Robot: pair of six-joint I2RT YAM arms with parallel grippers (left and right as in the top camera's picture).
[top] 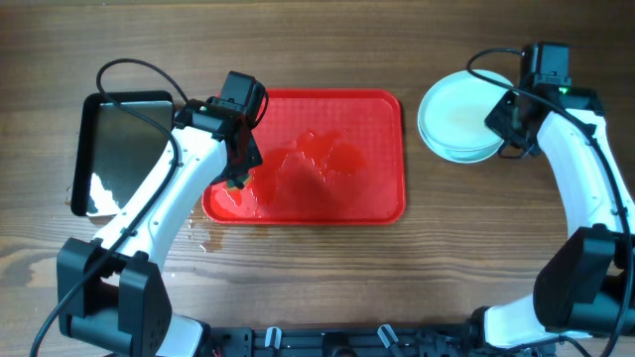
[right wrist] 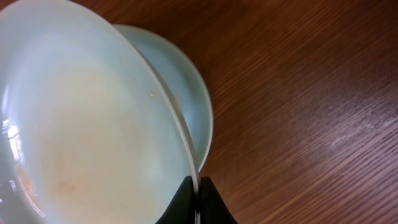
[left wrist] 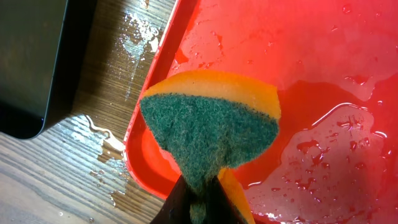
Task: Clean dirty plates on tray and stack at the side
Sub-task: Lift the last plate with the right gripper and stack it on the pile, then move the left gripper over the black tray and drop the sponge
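The red tray [top: 377,203] lies mid-table, wet, with no plates on it; it also shows in the left wrist view [left wrist: 348,74]. My left gripper [top: 238,177] is shut on a green and yellow sponge [left wrist: 211,124] over the tray's left end. The pale plates [top: 458,119] are to the right of the tray. My right gripper [top: 508,121] is shut on the rim of the top plate [right wrist: 87,130], held tilted over a lower plate [right wrist: 189,93].
A black shiny metal pan [top: 119,149] sits left of the tray, its corner in the left wrist view [left wrist: 31,62]. Water is spilled on the wood [top: 203,236] by the tray's front left corner. Bare wooden table [right wrist: 311,93] lies right of the plates.
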